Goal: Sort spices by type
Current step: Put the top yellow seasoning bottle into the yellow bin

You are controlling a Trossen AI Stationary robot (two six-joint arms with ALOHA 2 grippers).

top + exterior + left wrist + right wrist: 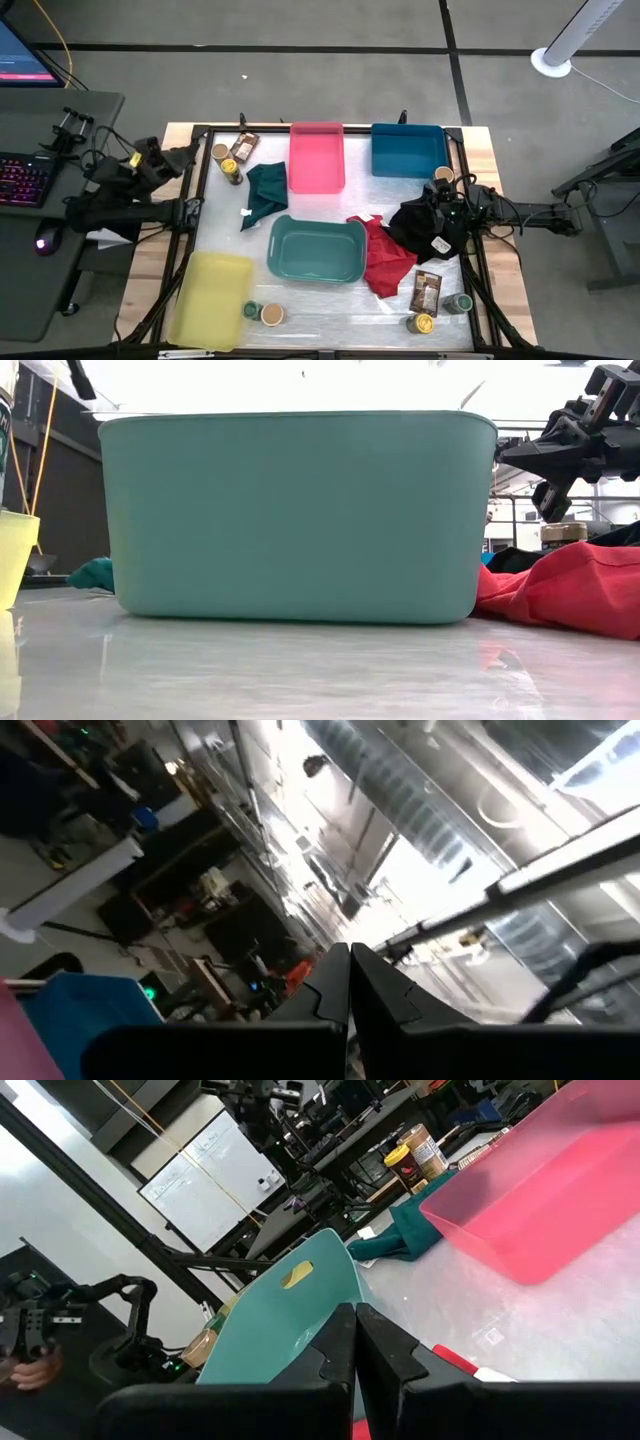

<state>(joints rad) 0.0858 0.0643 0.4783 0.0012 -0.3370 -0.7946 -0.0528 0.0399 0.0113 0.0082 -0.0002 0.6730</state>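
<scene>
Grippers both closed tight and empty: left gripper (349, 982) raised off-table, right gripper (356, 1342) above the black cloth (425, 228).

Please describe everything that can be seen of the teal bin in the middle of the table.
The teal bin is a rectangular, open-topped tub with rounded corners and a smooth, matte, plastic-looking surface. It stands upright on the white table top, and the high view shows nothing inside it. From the low view its straight walls narrow slightly toward the base. The red cloth lies against its right side; whether they really touch is unclear. The dark green cloth lies apart, behind its left corner.
</scene>
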